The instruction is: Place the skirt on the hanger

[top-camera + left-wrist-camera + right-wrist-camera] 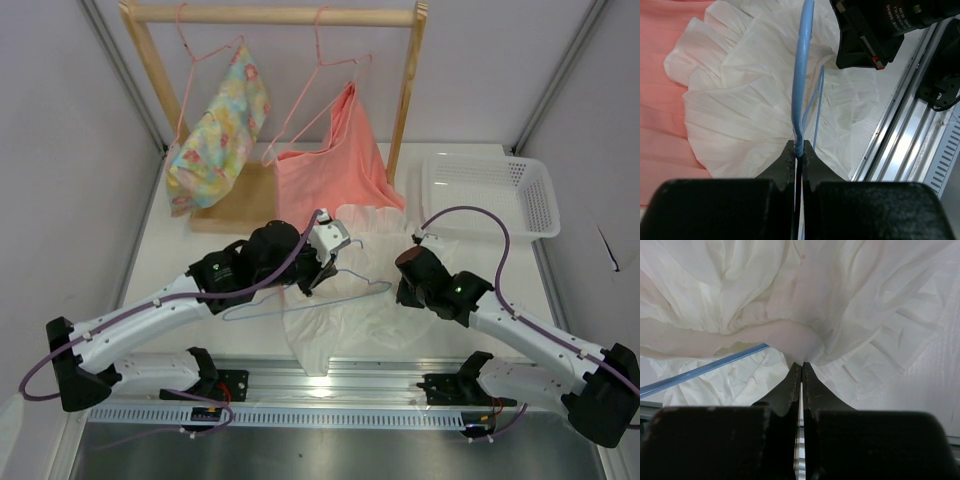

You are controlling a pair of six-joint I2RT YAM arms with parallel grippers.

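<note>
The white skirt [345,310] lies crumpled on the table between the arms, its ruffled hem toward the rack. The light blue wire hanger [300,298] lies over it. My left gripper [330,262] is shut on the hanger's wire [801,100], which runs away from the jaws over the skirt [740,115]. My right gripper [402,290] is shut on a fold of the skirt [805,340], lifted a little; the hanger's bar [700,369] passes under the fabric at its left.
A wooden rack [275,15] at the back holds pink wire hangers with a floral garment [220,125] and a salmon garment [335,165]. A white basket [490,195] stands at the back right. A metal rail [330,385] runs along the near edge.
</note>
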